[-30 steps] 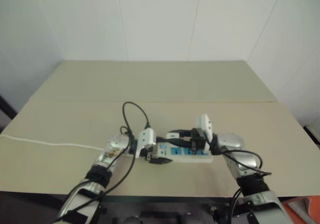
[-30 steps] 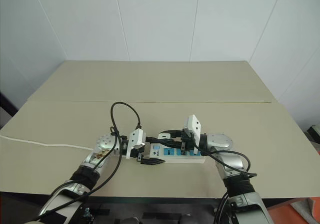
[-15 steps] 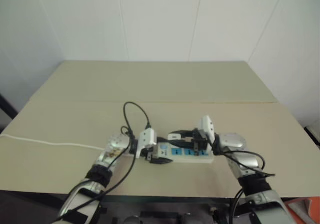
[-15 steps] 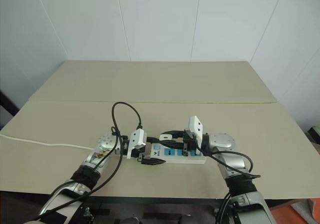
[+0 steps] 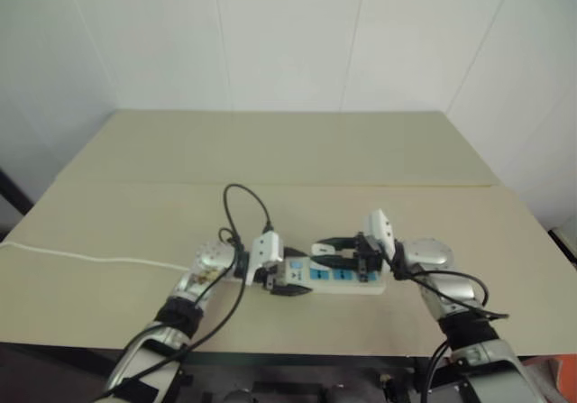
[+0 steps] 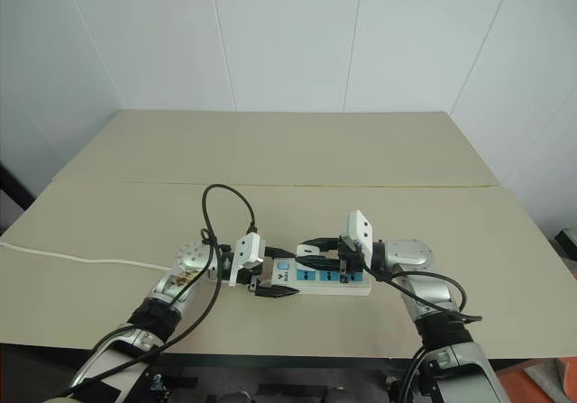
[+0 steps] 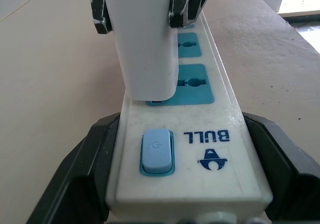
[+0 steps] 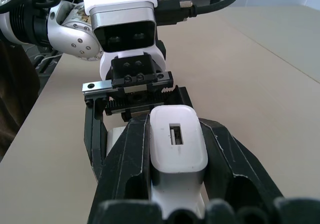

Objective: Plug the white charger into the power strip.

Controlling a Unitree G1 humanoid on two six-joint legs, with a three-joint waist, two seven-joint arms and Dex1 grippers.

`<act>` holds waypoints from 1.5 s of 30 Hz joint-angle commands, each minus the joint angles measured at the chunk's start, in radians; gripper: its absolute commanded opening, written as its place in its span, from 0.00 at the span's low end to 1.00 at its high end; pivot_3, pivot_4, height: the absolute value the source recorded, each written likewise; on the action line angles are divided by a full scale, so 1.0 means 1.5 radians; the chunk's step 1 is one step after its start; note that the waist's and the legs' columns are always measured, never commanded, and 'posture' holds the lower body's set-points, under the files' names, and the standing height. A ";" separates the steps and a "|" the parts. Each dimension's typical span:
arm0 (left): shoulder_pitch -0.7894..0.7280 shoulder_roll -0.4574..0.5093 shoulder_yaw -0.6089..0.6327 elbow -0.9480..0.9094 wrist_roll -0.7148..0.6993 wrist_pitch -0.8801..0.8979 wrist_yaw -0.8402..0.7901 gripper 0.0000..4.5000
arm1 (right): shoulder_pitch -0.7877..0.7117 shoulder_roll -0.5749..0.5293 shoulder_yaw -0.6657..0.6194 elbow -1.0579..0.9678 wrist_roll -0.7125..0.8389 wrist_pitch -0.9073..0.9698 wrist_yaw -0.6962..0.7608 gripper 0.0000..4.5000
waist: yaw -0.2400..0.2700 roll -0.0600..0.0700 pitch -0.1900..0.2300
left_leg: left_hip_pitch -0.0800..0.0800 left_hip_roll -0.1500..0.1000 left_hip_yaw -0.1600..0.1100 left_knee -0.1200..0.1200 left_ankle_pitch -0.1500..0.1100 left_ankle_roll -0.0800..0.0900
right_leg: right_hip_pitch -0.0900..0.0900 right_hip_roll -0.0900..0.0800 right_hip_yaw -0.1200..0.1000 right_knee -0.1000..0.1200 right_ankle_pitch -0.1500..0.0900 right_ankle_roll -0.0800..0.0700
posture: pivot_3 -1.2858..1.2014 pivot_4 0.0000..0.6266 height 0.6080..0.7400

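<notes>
From the head views we see a beige table (image 6: 297, 160) with the power strip (image 6: 311, 279) lying flat near its front edge, long axis running left to right, both arms meeting over it. The left gripper (image 6: 268, 281) comes in from the left and is clamped on the strip's left end; the right gripper (image 6: 311, 251) comes in from the right, pointing left, and sits over the middle of the strip. A thin white cord (image 6: 81, 259) trails across the table toward the left edge, and a black cable (image 6: 225, 209) loops up above the left wrist. In the left wrist view we look along the strip: its two black fingers (image 7: 82, 169) press against both long sides of the strip at the switch end, clenched on it. A blue switch (image 7: 157, 150) and the blue "BULL" print lie closest, then the first blue socket (image 7: 192, 86). The white charger (image 7: 144, 38) stands upright on that first socket's near edge, its base touching the strip; whether its pins are fully in we cannot tell. In the right wrist view the charger (image 8: 177, 146) sits between the right gripper's black fingers (image 8: 135, 159), gripped on both sides, its slotted end face up toward the camera, with the left gripper's white module (image 8: 122, 16) just beyond.
</notes>
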 commanded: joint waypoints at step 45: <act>0.047 0.042 -0.012 -0.008 0.027 0.009 0.012 0.73 | -0.100 0.013 0.052 0.207 -0.074 -0.064 0.034 0.26 | -0.019 -0.001 -0.001 | 0.008 0.000 0.001 -0.005 0.000 0.000 | 0.005 0.000 0.002 0.000 -0.003 0.003 | 0.52 0.24 1.00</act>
